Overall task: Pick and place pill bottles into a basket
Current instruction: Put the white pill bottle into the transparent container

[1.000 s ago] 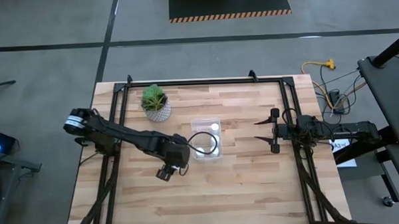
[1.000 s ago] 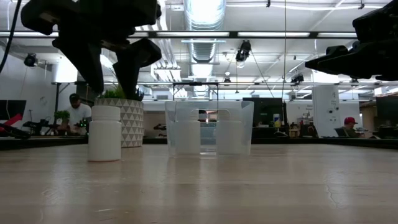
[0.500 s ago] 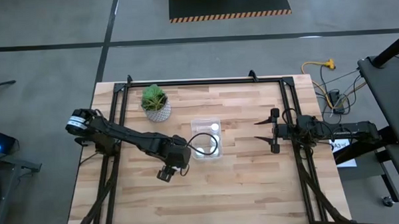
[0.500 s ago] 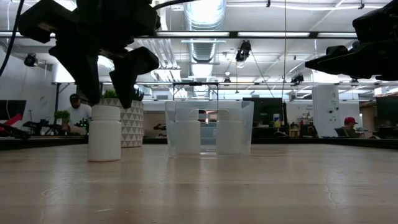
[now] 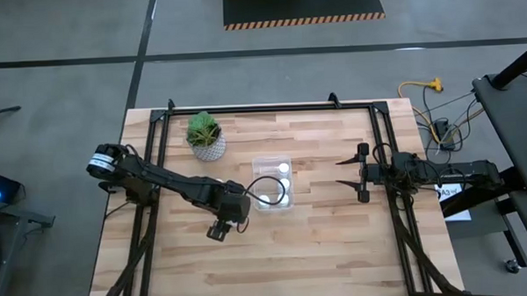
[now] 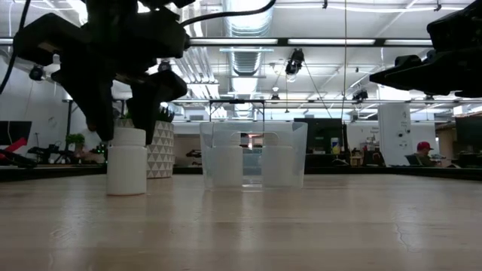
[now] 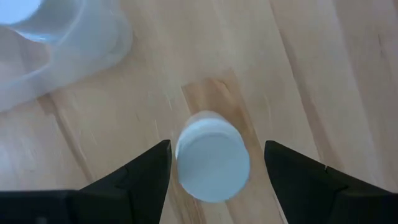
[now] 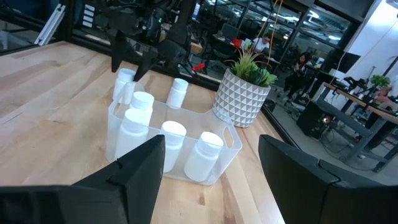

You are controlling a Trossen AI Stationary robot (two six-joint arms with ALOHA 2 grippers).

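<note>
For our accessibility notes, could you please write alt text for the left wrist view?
The left hand is open, one dark finger on each side of an upright white pill bottle seen from above on the wooden table. A corner of the clear basket shows beyond it.

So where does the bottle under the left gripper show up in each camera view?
High view: hidden under the left gripper.
Low view: bottle at left, between the open fingers.
Left wrist view: centre.
Right wrist view: beyond the basket's far corner.
Shared landmark: the basket.
</note>
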